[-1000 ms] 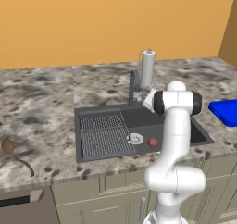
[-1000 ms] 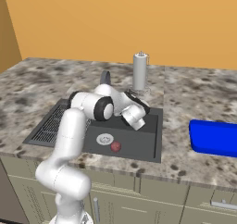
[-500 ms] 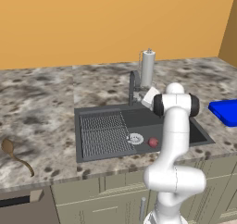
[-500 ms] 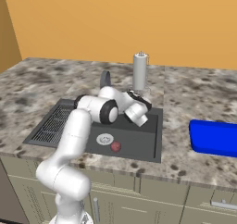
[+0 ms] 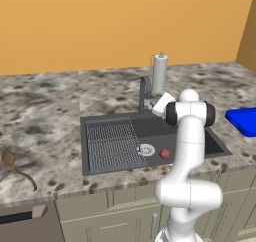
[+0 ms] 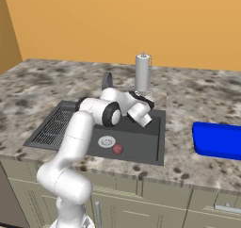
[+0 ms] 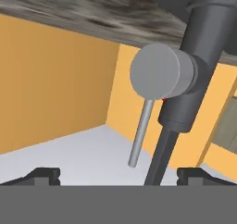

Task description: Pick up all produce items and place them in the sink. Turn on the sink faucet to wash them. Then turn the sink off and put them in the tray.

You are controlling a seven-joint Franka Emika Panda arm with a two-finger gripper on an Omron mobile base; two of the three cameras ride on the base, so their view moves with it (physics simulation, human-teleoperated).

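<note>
1. While my pincer (image 7: 118, 174) sits close under the sink faucet (image 7: 185, 79), its two tips stand wide apart with nothing between them; the faucet's thin silver lever (image 7: 140, 133) hangs just right of centre, so a sloppy sideways push could slip off the rod instead of turning it.
2. Moving right, the dark spout stem crosses between my tips; if I drive forward I judge I could jam a finger against it and shove the hand off line.
3. Down in the sink (image 5: 100, 163), the red produce ball (image 5: 165, 154) rests just beside the round drain (image 5: 146, 149), untouched; a strong stream or a bump from my elbow could roll it.
4. Far right, the blue tray (image 6: 216, 140) lies well apart on the counter (image 6: 188, 88), so the later carry is long and a weak grip could drop the round fruit.
</note>
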